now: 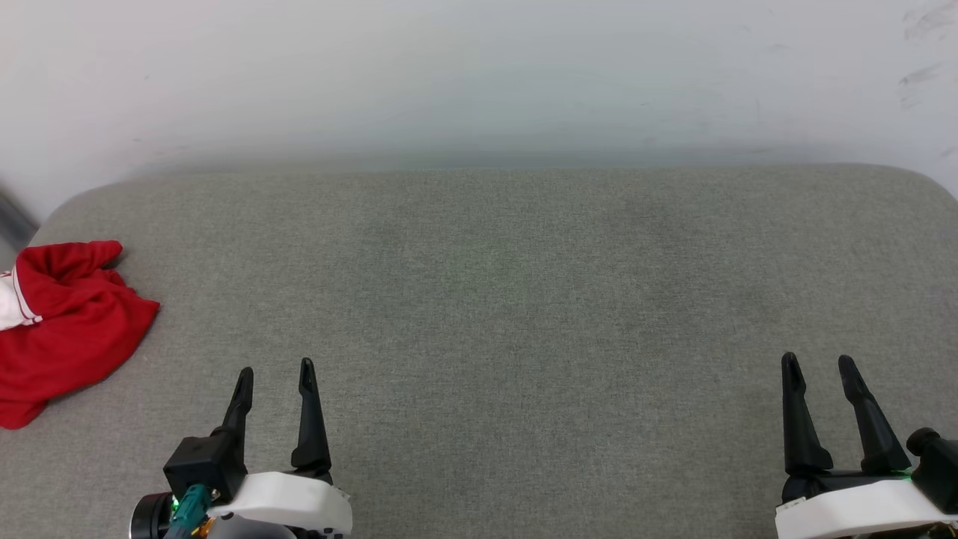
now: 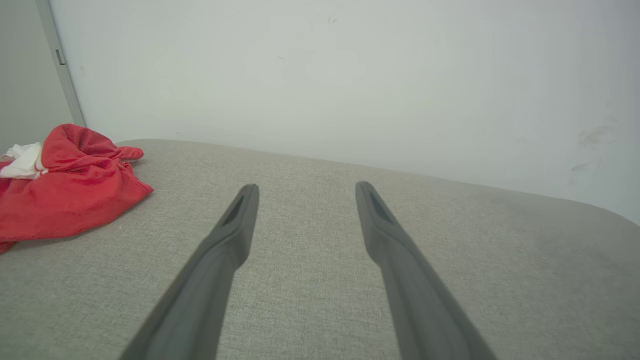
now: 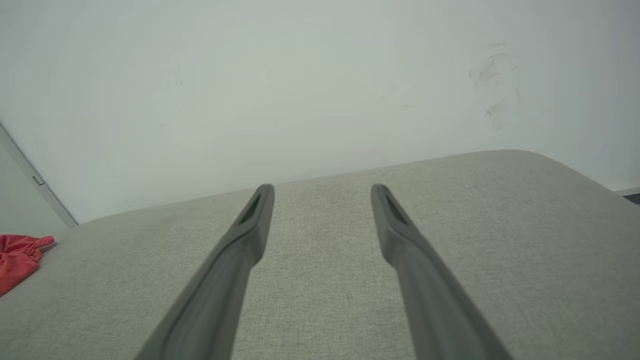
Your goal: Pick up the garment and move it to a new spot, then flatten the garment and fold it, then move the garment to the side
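- Zero of the 3 stages done afaict: garment (image 1: 71,322) is a crumpled heap at the far-left edge of the grey padded surface (image 1: 494,284), partly cut off by the frame in head view. Red body bunched up, bit of white sleeve w/ striped trim showing on its left side. Not flat, not folded.
- Left gripper (image 1: 275,367): fingers spread wide, nothing between them. Sits near the front of the surface, right of the heap and clear of it, no contact. It's the arm nearest the cloth, so prob the one for the pick.
- Mid surface: plain grey fabric, looks like the obvious spot for lay-down + flatten.
- Right gripper (image 1: 817,359): fingers spread too, holding nothing, far right, well apart from the garment.
- Left to do: grab, relocate, flatten, fold, shift aside, i.e. everything.
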`<state>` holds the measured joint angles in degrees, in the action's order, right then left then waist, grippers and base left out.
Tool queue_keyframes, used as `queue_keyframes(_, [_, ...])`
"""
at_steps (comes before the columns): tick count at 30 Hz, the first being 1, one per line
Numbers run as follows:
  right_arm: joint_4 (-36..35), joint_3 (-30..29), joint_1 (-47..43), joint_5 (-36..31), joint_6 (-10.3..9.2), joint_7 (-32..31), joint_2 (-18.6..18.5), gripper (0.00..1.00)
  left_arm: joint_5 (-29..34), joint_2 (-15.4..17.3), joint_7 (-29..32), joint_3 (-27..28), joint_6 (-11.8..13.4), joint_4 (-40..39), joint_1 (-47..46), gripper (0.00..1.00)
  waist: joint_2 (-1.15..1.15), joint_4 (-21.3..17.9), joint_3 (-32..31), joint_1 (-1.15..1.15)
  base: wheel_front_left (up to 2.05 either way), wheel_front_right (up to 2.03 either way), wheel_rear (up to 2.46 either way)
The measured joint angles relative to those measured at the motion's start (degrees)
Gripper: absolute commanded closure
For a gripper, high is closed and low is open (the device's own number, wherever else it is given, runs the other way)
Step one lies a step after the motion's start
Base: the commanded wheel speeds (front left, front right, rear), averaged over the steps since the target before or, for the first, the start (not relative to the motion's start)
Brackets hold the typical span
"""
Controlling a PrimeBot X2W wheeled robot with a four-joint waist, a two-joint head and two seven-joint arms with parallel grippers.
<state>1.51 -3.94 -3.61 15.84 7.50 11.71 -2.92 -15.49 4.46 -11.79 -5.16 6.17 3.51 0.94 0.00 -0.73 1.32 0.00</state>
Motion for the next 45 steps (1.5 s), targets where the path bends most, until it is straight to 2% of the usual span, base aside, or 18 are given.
queue_keyframes(29, [-0.87, -0.14, -2.09, -7.72, 0.0, 3.21, 0.0, 0.0, 10.65, -1.45, -3.1, 1.79, -2.35, 1.31, 1.59, 0.0, 0.0, -0.26, 0.72, 0.0, 0.0, 0.0, 0.0])
queue_keyframes(39, [-0.67, -0.13, -2.33, -7.9, 0.0, 3.38, 0.0, 0.0, 9.62, -1.52, -3.2, 2.08, -2.64, 1.86, 1.59, 0.0, 0.0, 0.05, 0.77, 0.0, 0.0, 0.0, 0.0])
queue_keyframes(45, [-0.96, 0.55, -2.48, -8.44, 0.0, 3.38, 0.0, 0.0, 9.18, -1.54, -3.27, 2.44, -1.94, 2.08, 1.48, 0.0, 0.0, 1.95, 0.72, 0.0, 0.0, 0.0, 0.0])
